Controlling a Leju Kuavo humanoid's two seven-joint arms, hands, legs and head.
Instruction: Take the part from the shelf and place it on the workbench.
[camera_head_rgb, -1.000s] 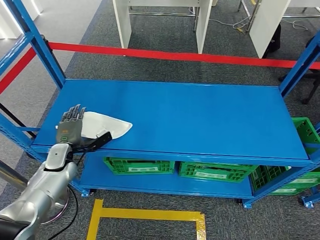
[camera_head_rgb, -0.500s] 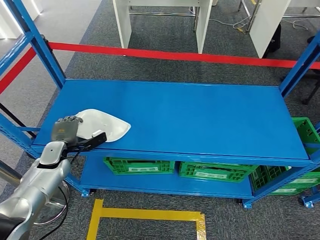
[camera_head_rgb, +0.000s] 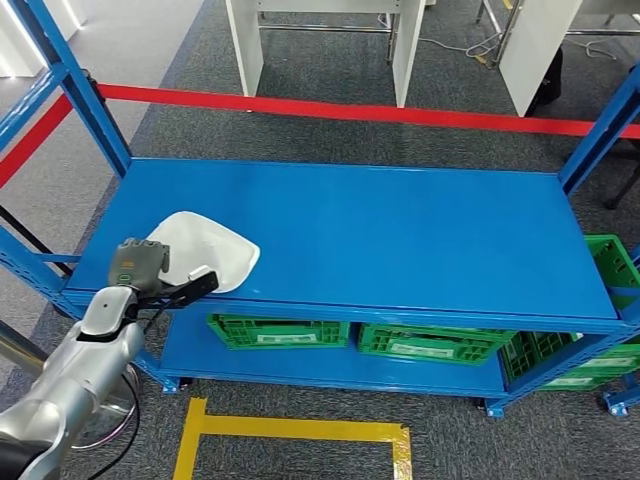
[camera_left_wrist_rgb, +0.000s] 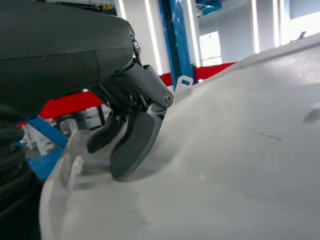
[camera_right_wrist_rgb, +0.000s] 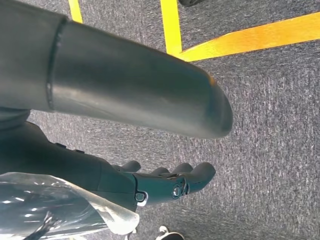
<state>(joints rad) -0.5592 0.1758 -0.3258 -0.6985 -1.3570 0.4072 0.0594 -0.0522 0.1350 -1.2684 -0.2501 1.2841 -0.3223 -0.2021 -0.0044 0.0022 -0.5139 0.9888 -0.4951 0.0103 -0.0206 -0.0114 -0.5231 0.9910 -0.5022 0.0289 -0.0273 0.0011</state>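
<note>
The part is a white, curved plastic shell lying at the front left of the blue shelf's top board. My left hand grips its near left edge, thumb under the rim and fingers curled over the top. In the left wrist view the dark fingers press into the hollow of the white part. The part's far side looks tipped up off the board. My right hand hangs over the grey carpet with its fingers stretched out, holding nothing.
Green crates stand on the lower shelf board, with more at the right. Blue uprights frame the shelf ends. A red barrier tape runs behind it, and yellow floor tape lies in front.
My left hand's fingers, spread a second ago, have curled down onto the part's edge. The part has tipped up and looks rounder and shorter from above.
</note>
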